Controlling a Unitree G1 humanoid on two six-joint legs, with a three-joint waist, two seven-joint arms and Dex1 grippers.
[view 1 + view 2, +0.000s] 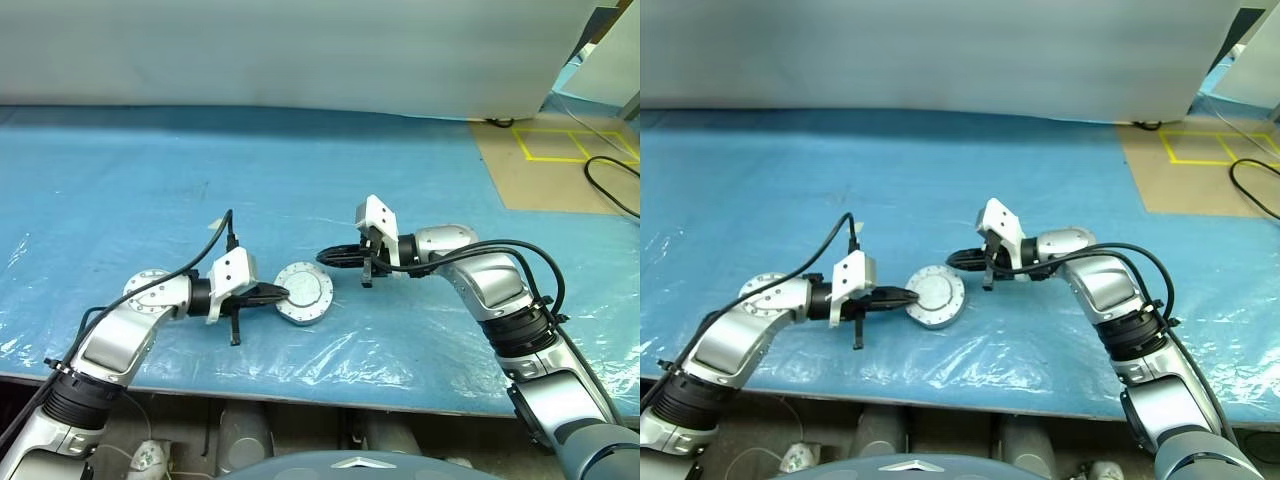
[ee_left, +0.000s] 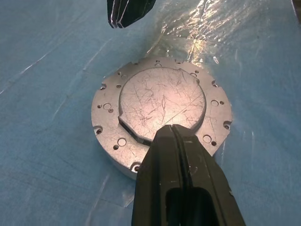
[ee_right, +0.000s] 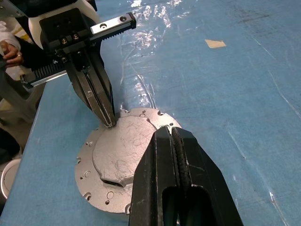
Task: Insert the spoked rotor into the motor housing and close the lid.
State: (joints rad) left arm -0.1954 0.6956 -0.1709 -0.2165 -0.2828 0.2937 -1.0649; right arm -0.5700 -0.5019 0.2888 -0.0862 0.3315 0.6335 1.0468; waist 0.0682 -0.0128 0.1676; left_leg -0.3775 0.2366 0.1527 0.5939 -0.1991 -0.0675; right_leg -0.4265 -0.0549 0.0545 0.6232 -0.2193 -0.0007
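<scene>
Blue table (image 1: 150, 180), one lid (image 1: 304, 293) — two closed hands

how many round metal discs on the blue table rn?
1. A round grey scratched metal disc assembly lies on the blue plastic-covered table, between the left gripper, tips on its edge, and the right gripper just beyond. Parts inside may be hidden.

Blue bench (image 1: 150, 180) under crinkled clear plastic sheet (image 1: 400, 340), spreading around both claws. Brown patch (image 1: 560, 175) with yellow tape squares (image 1: 575, 145) well beyond right claw. Black cable (image 1: 612, 185) beside it. Small tan scrap (image 3: 215, 44) on bench.
</scene>
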